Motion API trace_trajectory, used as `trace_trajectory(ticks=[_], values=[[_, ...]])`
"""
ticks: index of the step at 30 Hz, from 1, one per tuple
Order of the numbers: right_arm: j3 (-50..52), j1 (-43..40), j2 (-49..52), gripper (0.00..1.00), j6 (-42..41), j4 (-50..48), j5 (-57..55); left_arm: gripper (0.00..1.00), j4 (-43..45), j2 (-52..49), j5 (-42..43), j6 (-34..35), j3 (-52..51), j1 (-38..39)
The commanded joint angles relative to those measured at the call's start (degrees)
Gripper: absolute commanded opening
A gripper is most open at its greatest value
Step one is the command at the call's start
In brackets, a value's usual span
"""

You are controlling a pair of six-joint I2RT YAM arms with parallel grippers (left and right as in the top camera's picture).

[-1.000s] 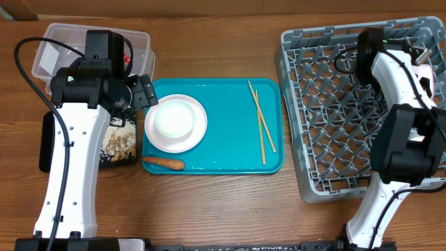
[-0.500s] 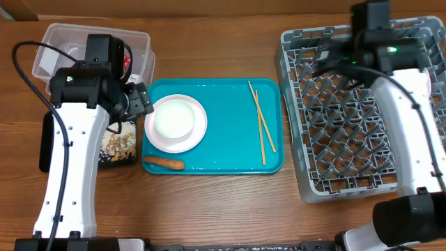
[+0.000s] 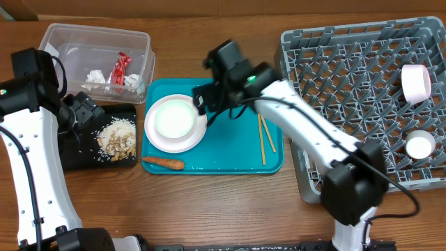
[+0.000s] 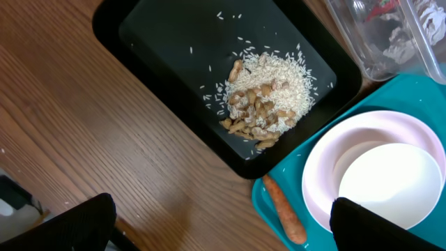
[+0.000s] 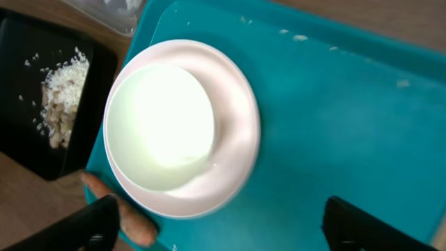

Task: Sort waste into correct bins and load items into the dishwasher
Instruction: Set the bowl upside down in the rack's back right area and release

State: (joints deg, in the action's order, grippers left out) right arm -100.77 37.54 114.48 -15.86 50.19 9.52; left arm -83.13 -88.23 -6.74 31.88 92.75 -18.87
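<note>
On the left half of the teal rectangular plastic tray (image 3: 230, 139): a round white plate (image 3: 189, 143), with a white bowl (image 3: 173, 118) sitting in it. On the right half: a pair of thin light wooden chopsticks (image 3: 263, 136), side by side, running from the far edge toward the near edge. At the near left corner: a small orange carrot (image 3: 163, 163), lying flat, just clear of the plate.

Right gripper (image 3: 207, 104): hangs over the tray at the plate's right rim, jaws spread wide, nothing between them.

Left gripper (image 3: 82, 111): hangs left of the tray, above the far end of a shallow black rectangular tray (image 3: 73, 157), jaws likewise wide apart and empty.

Just beside the teal tray's left edge: that black tray, holding a heap of pale rice and nut-like scraps (image 3: 117, 137), with loose grains scattered around the heap.

Beyond the teal tray's far left corner: a clear rectangular plastic tub (image 3: 70, 36), holding a small red shiny wrapper (image 3: 121, 70) and a crumpled white napkin (image 3: 96, 75).

Right of the teal tray: a large square grey plastic dish rack (image 3: 341, 84), holding a white cup (image 3: 416, 82) on its side and a small round white bowl (image 3: 420, 146), both at the side farthest from the tray.
</note>
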Motion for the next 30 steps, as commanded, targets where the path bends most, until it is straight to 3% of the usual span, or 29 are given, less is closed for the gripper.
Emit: trace_trajectory(ticks=[1,8,13,22,30], values=[[-0.09,3.23,4.59,0.91,-5.14,-4.13,-2.64,1.00,-0.20,0.13,2.34,1.73,0.72,-0.33],[-0.09,6.23,10.47,0.76,-11.04,-7.17,-6.03,1.00,-0.13,0.13,2.29,1.55,0.72,-0.33],[-0.09,6.86,13.73,0.55,-12.52,-7.39,-5.03,1.00,0.02,0.13,2.32,1.55,0.72,-0.33],[-1.44,6.45,13.55,0.05,-12.70,-6.29,-6.67,1.00,-0.02,0.13,2.32,1.55,0.72,-0.33],[-10.71,1.11,4.33,0.04,-9.09,4.79,-22.34,1.00,0.13,0.13,2.32,1.55,0.72,-0.33]])
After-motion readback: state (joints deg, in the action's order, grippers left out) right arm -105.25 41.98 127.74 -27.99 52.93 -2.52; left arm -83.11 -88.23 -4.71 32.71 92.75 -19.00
